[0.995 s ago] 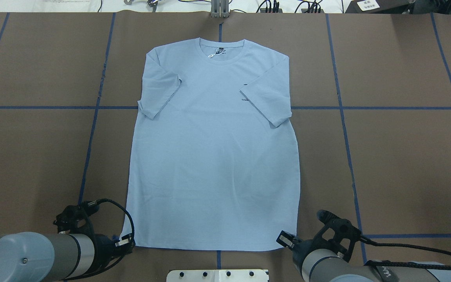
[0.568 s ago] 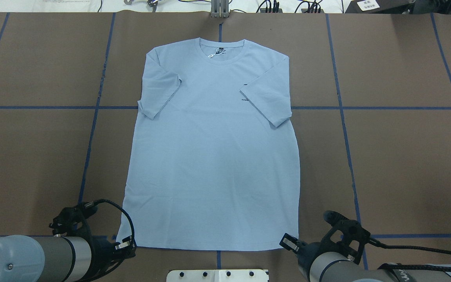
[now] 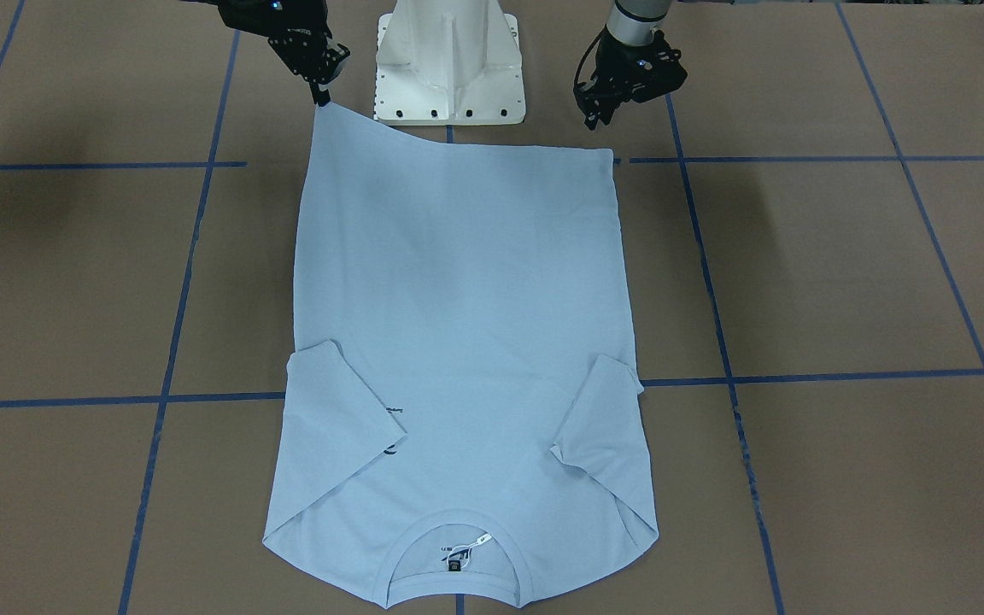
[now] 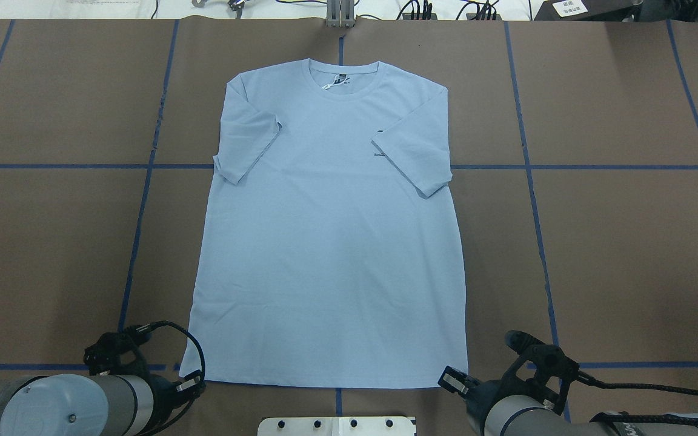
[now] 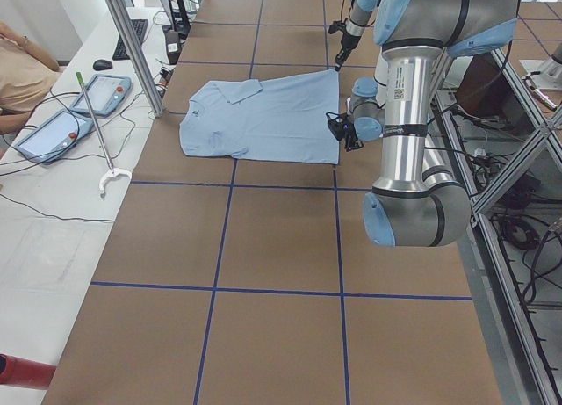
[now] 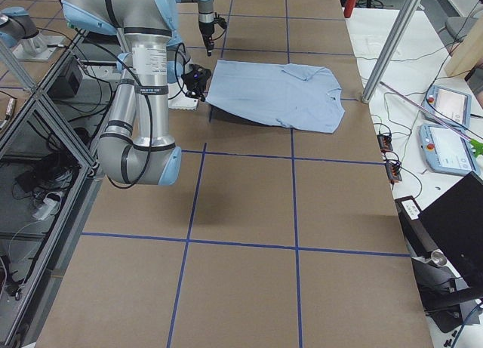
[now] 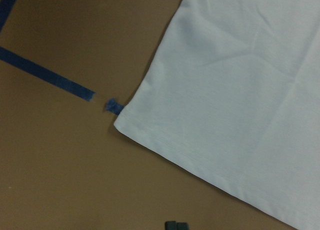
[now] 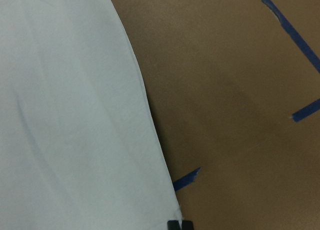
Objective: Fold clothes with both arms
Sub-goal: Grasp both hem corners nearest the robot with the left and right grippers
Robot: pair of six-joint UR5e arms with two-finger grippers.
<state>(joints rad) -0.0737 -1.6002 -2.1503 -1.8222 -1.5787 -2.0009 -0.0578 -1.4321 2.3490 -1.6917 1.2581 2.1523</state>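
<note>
The light blue T-shirt lies face up on the brown table, collar at the far side and both sleeves folded inward. My right gripper is shut on the hem corner on its side. That corner is raised off the table and reaches the fingertips in the right wrist view. My left gripper hangs just off the other hem corner, which lies flat. Its fingertips are together with nothing between them. From overhead, the left gripper and right gripper sit at the near hem.
The white pedestal base stands between the arms, just behind the hem. Blue tape lines cross the table. A metal post stands at the far edge. A person sits by tablets beyond the collar end.
Both grippers drew back toward the robot base. The near hem was dragged slightly nearer and wider. The left hem corner now lies apart from the left fingertips.
</note>
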